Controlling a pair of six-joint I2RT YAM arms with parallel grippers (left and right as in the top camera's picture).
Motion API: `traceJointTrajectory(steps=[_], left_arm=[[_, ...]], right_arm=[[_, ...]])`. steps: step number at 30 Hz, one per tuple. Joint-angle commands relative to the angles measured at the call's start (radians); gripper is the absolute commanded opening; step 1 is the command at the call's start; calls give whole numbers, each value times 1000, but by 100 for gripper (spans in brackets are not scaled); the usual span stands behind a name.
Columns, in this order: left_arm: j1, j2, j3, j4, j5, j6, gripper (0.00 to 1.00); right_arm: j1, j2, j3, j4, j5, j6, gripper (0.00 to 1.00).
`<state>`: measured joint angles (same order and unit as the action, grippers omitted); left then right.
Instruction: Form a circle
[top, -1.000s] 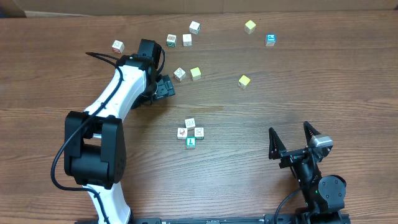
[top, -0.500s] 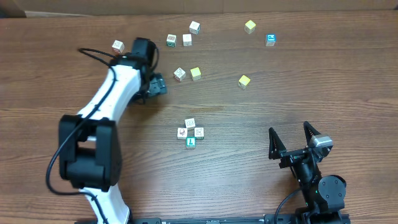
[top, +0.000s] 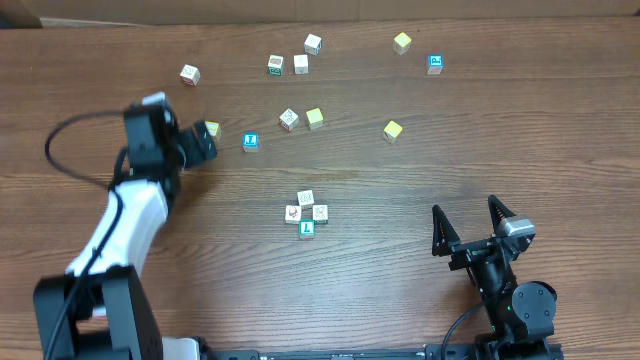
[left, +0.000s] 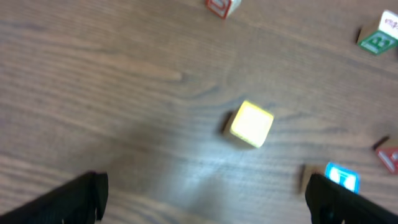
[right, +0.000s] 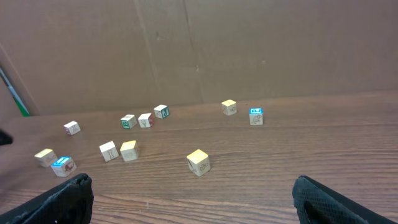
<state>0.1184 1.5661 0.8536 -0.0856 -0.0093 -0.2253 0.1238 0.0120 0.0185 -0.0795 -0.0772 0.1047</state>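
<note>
The circle is a tight group of small cubes at mid-table, three whitish and one green-faced. My left gripper is open, well to the left of and beyond that group, pointing right. In the left wrist view its jaws stand wide with bare wood between them. A plain yellow cube lies ahead of them and a blue-faced cube sits by the right finger. My right gripper is open near the front right, empty. The circle is out of both wrist views.
Loose cubes are scattered over the far half: a yellow one and a blue one by the left gripper, whitish ones, yellow ones, a blue one. A cardboard wall backs the table.
The left arm has swung left and drawn back from the cubes near the middle. A yellow cube and a blue cube now show where it was. The right arm is still.
</note>
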Motion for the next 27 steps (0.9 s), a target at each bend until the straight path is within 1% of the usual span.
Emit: traceJointTrajectory(steps=[1,4,9,14,16,18,21,22,27], left_arm=[[27,-82,-162,95,44,55,100],[30,-117,-325,225,44,54,100],[30,-157,-501,379,56,53,100],[30,-226,-642,395,55,53,100],[31,-257,-699,428,35,11,100],[31,-287,-758,497,14,-35,100],[31,-339,-838,593,-2,-73,100],[31,-359,-851,582,-10,-90,100],[31,-458,-850,503,-24,-89,100]], right_arm=[[-7,-9,-11,2,8,-2,100],[-7,-9,-11,2,8,-2,100],[-7,-9,-11,2,8,-2,100],[-7,-9,-11,2,8,-2,100],[-7,-9,-11,2,8,-2,100],[-7,-9,-11,2,8,-2,100],[-7,-9,-11,2,8,-2,100],[-7,-9,-11,2,8,-2,100],[-7,-9,-11,2,8,-2,100]])
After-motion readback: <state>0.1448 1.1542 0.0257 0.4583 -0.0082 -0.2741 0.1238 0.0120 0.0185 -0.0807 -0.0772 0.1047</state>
